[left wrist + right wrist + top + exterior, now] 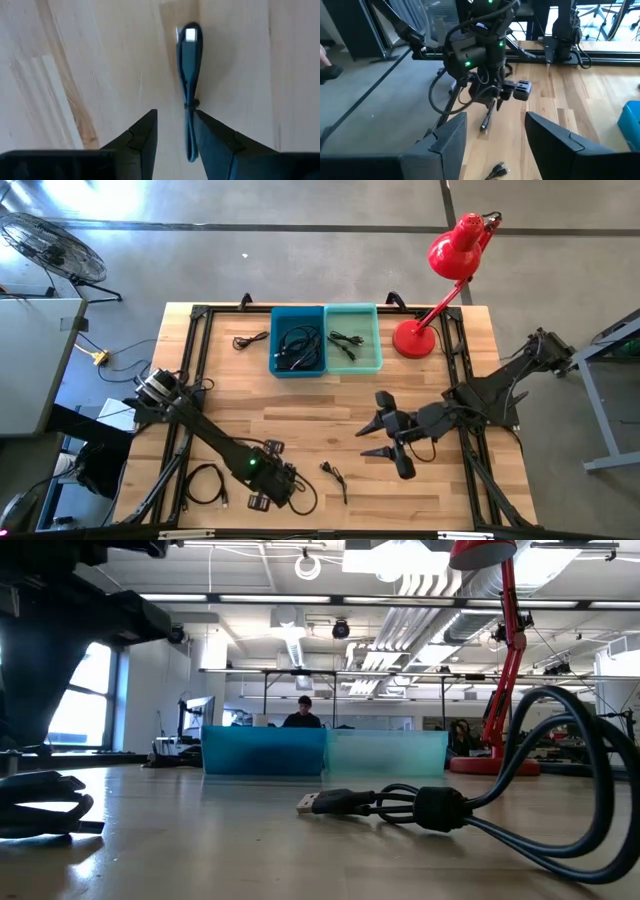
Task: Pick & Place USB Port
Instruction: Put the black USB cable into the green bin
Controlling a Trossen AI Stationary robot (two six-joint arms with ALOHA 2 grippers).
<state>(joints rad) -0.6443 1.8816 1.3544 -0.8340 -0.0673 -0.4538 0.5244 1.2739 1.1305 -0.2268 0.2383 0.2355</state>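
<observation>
left gripper (172, 137): low over the table (300, 430), jaws part open above a bundled USB cable (189, 75) on the table, not gripping it | cable: plug end reaches out ahead of the fingertips | right gripper (495, 135): spread wide, holding nothing, well apart, facing the left arm

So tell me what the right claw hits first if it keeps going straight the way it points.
Probably the left claw, which hovers over a dark cable lying on the table. The right claw is open and aims right at it, though the depth between them is hard to judge.
</observation>
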